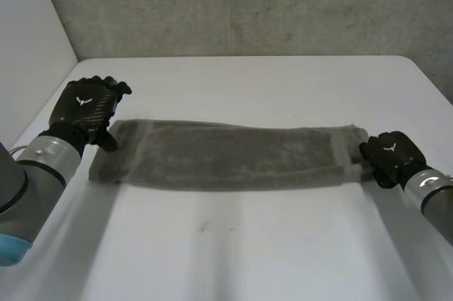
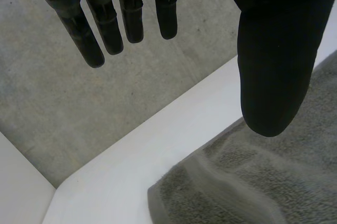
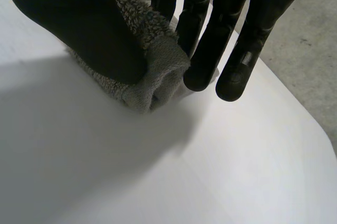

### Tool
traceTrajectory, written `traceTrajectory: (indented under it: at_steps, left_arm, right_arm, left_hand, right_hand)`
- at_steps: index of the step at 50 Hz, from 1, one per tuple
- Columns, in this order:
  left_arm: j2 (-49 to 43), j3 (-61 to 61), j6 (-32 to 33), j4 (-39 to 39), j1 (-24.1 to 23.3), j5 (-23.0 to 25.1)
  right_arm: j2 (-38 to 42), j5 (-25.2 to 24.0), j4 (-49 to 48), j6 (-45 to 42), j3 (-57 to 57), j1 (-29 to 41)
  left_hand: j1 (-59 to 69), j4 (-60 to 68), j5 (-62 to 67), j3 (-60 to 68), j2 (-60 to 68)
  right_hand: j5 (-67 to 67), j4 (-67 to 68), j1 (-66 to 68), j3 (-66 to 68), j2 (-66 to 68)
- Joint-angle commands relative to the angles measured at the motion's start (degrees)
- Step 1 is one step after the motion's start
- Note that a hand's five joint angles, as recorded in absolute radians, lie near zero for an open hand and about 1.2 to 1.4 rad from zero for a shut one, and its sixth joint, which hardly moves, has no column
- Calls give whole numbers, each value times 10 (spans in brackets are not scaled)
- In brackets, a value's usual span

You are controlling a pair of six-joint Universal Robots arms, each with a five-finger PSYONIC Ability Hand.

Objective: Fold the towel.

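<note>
Grey terry towel (image 1: 226, 158) is what we see lying across the middle of the white bench (image 1: 248, 244), drawn out in a long flat band from left to right, with lighter hemmed strips near both short ends.

At its far left corner we find the left robot hand (image 1: 88, 106). In its own wrist view this robot hand (image 2: 274, 66) is open: the fingers (image 2: 89, 45) reach out straight and apart over the bench edge and the grey concrete wall (image 2: 79, 129), and the thumb hangs over the towel's corner (image 2: 274, 182). We cannot tell whether the thumb touches the cloth.

At the right end, the right robot hand (image 1: 389, 156) sits on the near corner of the towel. Its wrist view shows this robot hand (image 3: 79, 23) gripping the cloth: the thumb lies on top, the fingers (image 3: 202, 66) come down on the other side, and the towel's edge (image 3: 158, 71) is bunched up in a small roll between them, resting on the bench.
</note>
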Motion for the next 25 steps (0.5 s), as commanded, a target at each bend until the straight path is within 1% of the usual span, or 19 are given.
traceTrajectory:
  at_steps: [1, 2, 3, 4, 5, 7, 11, 14, 15, 16, 18, 19, 21, 22, 23, 24, 25]
  left_arm:
    - [2, 0, 0, 0, 1, 0]
    - [3, 0, 0, -2, 1, -1]
    - [5, 0, 0, -3, 1, -1]
    - [5, 0, 0, -3, 1, -1]
    - [8, 0, 0, -3, 1, -2]
    - [10, -1, 0, -3, 1, -2]
    - [12, -1, 0, -4, 2, -3]
    - [15, -1, 0, -4, 2, -4]
    - [15, -1, 0, -4, 2, -4]
    - [15, -1, 0, -4, 2, -4]
    - [18, -1, 0, -4, 2, -4]
    - [19, -1, 0, -4, 2, -5]
    - [21, -2, 0, -4, 2, -5]
    - [23, -2, 0, -4, 1, -5]
    - [23, -2, 0, -4, 1, -5]
    - [23, -3, 0, -4, 1, -4]
    - [24, -3, 0, -4, 1, -4]
  right_arm:
    - [-11, 13, 8, -60, -31, -112]
    - [-17, 16, 9, -78, -41, -142]
    - [-17, 16, 9, -78, -42, -142]
    - [-21, 18, 14, -99, -54, -168]
    - [-21, 18, 14, -99, -54, -168]
    - [-25, 23, 37, -134, -81, -188]
    - [-29, 30, 67, -141, -108, -187]
    - [-46, 45, 90, -128, -132, -177]
    - [-60, 51, 96, -115, -142, -148]
    - [-61, 51, 96, -115, -142, -148]
    - [-87, 63, 100, -80, -164, -68]
    - [-87, 63, 100, -80, -165, -68]
    - [-97, 78, 101, -55, -183, 5]
    - [-98, 78, 101, -55, -183, 5]
    - [-98, 86, 101, -45, -190, 44]
    - [-98, 86, 101, -45, -190, 45]
    - [-98, 91, 96, -39, -195, 91]
  left_hand:
    - [10, 14, 16, 13, 14]
    - [3, 7, 9, 6, 7]
    - [3, 7, 9, 6, 7]
    - [3, 7, 9, 6, 7]
    - [1, 6, 7, 5, 6]
    - [0, 4, 6, 3, 4]
    - [-4, 0, 2, 0, 1]
    - [-4, 0, 2, 0, 1]
    - [-4, 0, 2, 0, 1]
    - [-4, 0, 2, 0, 1]
    - [-4, 0, 2, 0, 1]
    - [-4, 0, 2, 0, 1]
    - [-4, 0, 2, 0, 1]
    - [-4, 0, 2, 0, 1]
    - [-4, 0, 2, 0, 1]
    - [-4, 0, 2, 0, 1]
    - [-4, 0, 2, 0, 1]
  right_hand:
    - [149, 119, 259, 124, 129]
    - [149, 119, 259, 124, 129]
    - [149, 119, 259, 124, 129]
    - [149, 119, 259, 124, 129]
    - [149, 119, 259, 124, 129]
    - [149, 119, 259, 124, 129]
    - [149, 119, 259, 124, 129]
    - [149, 119, 259, 124, 129]
    - [149, 119, 259, 124, 129]
    - [149, 119, 259, 124, 129]
    - [149, 119, 259, 124, 129]
    - [149, 119, 259, 124, 129]
    - [149, 119, 259, 124, 129]
    - [149, 119, 259, 124, 129]
    - [149, 119, 259, 124, 129]
    - [149, 119, 259, 124, 129]
    - [149, 119, 259, 124, 129]
